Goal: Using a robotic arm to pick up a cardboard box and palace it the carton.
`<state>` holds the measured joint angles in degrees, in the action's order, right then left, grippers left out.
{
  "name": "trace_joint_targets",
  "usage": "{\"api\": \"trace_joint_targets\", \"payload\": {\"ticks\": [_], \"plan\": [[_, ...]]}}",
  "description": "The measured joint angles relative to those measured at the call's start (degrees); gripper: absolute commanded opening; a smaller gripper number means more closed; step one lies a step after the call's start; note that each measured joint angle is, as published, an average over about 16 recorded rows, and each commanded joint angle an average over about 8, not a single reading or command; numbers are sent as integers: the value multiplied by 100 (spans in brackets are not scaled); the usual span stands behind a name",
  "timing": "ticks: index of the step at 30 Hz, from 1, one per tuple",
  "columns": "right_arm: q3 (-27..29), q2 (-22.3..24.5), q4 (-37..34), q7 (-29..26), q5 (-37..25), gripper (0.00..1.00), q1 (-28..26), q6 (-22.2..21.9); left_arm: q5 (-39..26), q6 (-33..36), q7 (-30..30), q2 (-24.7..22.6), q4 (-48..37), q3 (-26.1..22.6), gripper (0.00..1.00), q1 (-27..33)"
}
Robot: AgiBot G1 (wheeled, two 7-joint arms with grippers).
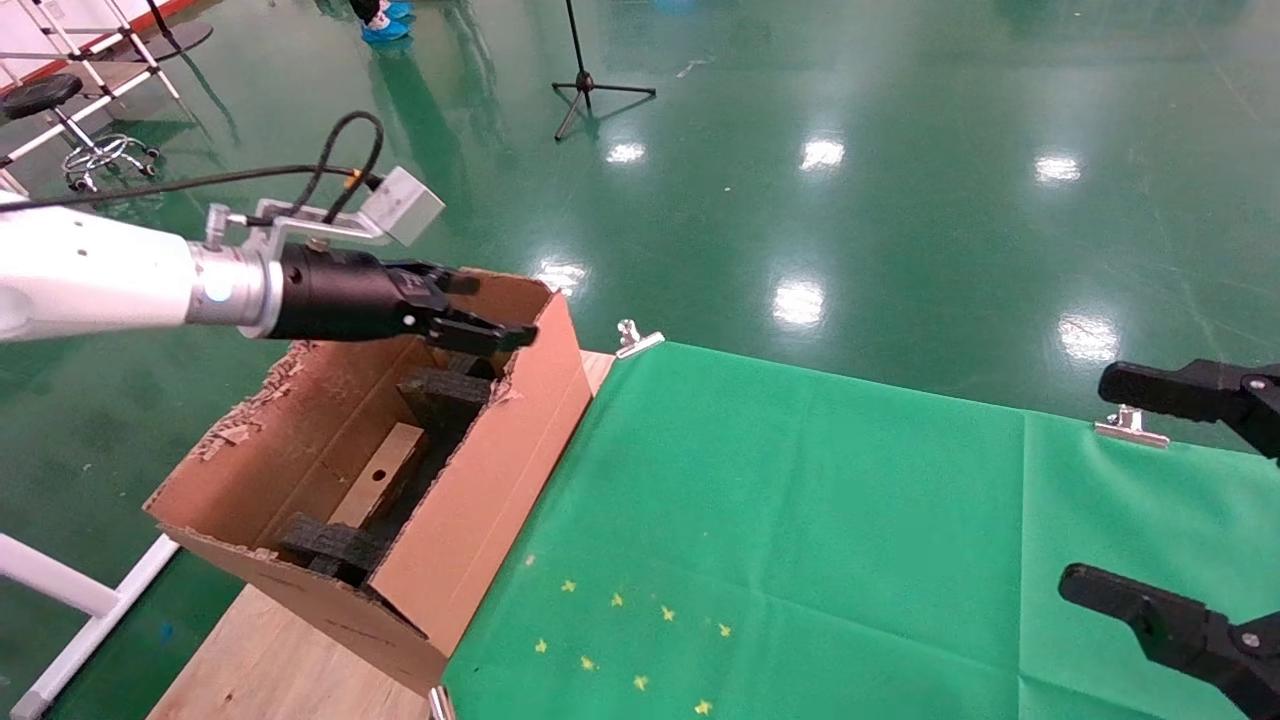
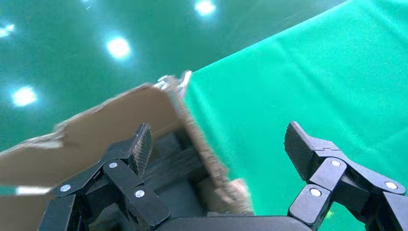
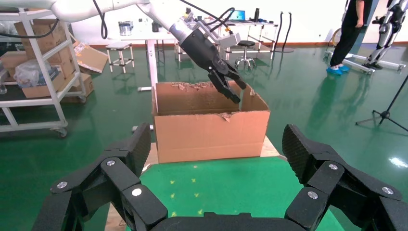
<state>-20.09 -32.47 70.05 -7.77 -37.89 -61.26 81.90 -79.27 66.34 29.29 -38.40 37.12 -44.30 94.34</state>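
The carton (image 1: 480,480) stands open on the table's left end, with torn flap edges and black foam pieces (image 1: 440,395) inside. A flat brown piece that looks like the cardboard box (image 1: 383,472) lies on the carton's floor between the foam pieces. My left gripper (image 1: 490,310), on the white arm, hovers over the carton's far end, open and empty. In the left wrist view the left gripper (image 2: 219,144) straddles the carton wall (image 2: 110,120). The right wrist view shows the carton (image 3: 211,130) with the left gripper (image 3: 231,86) above it. My right gripper (image 1: 1120,490) is parked open at the right.
A green cloth (image 1: 800,520) covers the table, held by metal clips (image 1: 635,338) (image 1: 1130,425), with yellow star marks (image 1: 620,640) near the front. The carton rests on a wooden board (image 1: 270,660). A tripod (image 1: 590,85) and a stool (image 1: 60,110) stand on the floor beyond.
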Motion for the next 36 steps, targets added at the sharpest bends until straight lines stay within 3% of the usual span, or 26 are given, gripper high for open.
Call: {"api": "trace_joint_targets", "payload": {"ticks": [36], "plan": [[0,0,0,0,0,100,0,0,2995,1549,-1484,271,2919,2264,100,-2624]]}}
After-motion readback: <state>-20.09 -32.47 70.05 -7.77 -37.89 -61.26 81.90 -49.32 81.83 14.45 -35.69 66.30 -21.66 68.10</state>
